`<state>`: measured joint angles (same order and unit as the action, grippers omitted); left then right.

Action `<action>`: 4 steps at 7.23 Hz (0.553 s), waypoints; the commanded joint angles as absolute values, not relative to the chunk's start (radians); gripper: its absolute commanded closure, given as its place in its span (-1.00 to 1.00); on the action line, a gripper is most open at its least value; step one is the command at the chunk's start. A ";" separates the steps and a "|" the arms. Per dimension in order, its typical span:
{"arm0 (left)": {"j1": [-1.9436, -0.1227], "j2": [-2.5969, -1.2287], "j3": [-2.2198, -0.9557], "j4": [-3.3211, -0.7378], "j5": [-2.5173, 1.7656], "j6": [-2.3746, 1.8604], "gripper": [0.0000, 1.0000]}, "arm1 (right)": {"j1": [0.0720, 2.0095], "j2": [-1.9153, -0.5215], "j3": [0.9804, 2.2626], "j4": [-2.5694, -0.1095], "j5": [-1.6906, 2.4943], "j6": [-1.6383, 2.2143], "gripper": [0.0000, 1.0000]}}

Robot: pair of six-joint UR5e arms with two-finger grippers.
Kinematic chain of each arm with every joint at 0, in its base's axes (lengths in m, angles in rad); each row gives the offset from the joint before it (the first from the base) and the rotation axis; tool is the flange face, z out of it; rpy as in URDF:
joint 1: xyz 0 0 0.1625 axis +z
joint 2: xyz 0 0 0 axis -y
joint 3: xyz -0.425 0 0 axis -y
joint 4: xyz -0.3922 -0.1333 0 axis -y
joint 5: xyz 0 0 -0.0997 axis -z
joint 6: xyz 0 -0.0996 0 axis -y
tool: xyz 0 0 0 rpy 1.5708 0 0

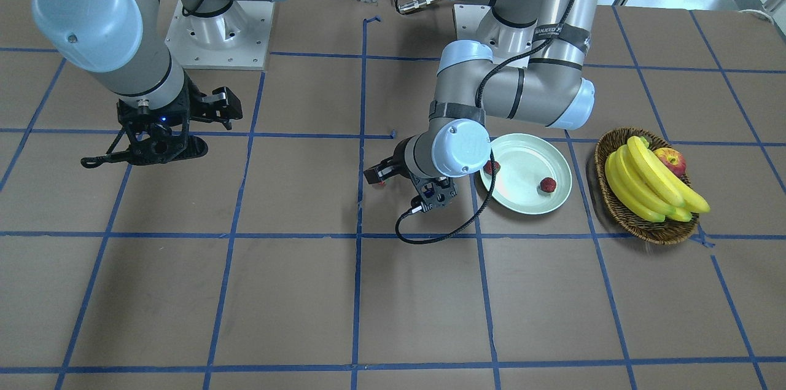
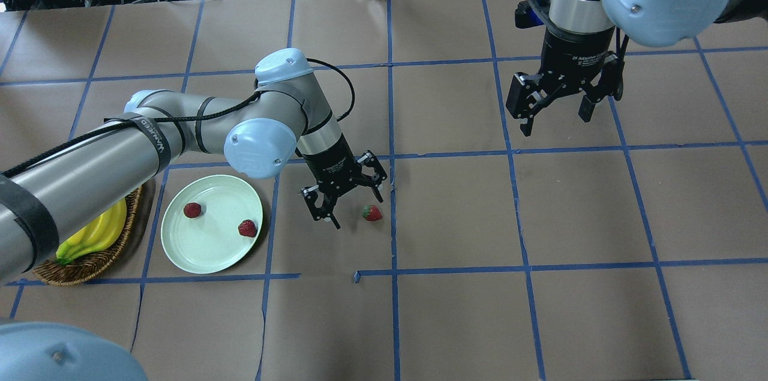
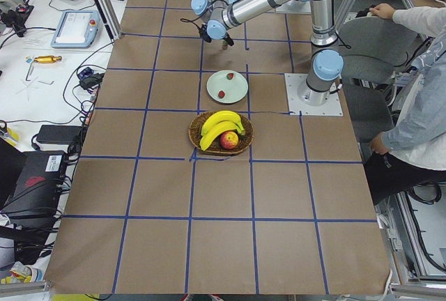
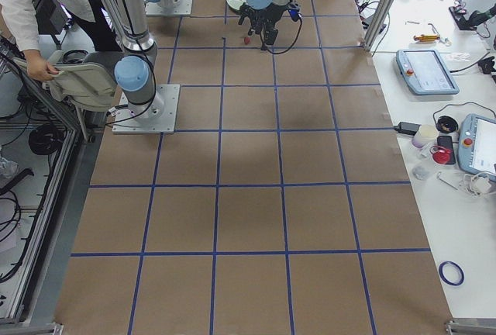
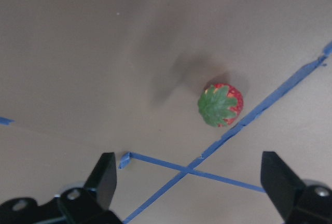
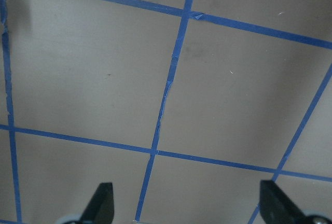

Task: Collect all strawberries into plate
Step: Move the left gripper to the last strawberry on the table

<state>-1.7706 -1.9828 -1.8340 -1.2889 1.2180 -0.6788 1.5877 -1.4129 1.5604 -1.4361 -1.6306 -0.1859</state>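
Observation:
Two strawberries [image 2: 192, 209] [image 2: 247, 228] lie in the pale mint plate [image 2: 210, 252], which stands left of centre. They also show in the front view [image 1: 548, 185] [image 1: 492, 167] on the plate [image 1: 522, 159]. The third strawberry [image 2: 372, 212] lies on the table beside a blue tape line, right of the plate. My left gripper [image 2: 357, 208] is open and empty, hovering just above that strawberry. In the left wrist view the strawberry [image 5: 220, 105] sits ahead of the open gripper [image 5: 192, 180], green top up. My right gripper [image 2: 555, 121] is open and empty, raised at the far right.
A brown wicker basket [image 1: 614, 193] with bananas [image 1: 651, 184] and a red-yellow apple [image 1: 672, 161] stands beside the plate, on the side away from the gripper. The left arm's black cable [image 1: 442, 233] loops over the table near the plate. The right wrist view shows only taped table [image 6: 104, 79].

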 commanded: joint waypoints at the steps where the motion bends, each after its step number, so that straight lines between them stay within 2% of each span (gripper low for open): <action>1: -1.775 -2.023 -1.835 -1.229 1.216 -0.693 -1.00 | 1.588 -1.413 1.572 -1.437 -1.629 -0.187 -1.00; 2: -1.779 -2.028 -1.835 -1.229 1.218 -0.693 -1.00 | 1.588 -1.413 1.572 -1.439 -1.631 -0.187 -1.00; 3: -1.789 -2.029 -1.835 -1.229 1.223 -0.693 -0.89 | 1.588 -1.413 1.572 -1.439 -1.629 -0.187 -1.00; 4: -1.790 -2.031 -1.835 -1.229 1.223 -0.692 -0.56 | 1.588 -1.413 1.572 -1.439 -1.631 -0.189 -1.00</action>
<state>-1.7851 -2.0277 -1.8346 -1.2300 1.2208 -0.6929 1.5877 -1.4128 1.5719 -1.4386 -1.6298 -0.1875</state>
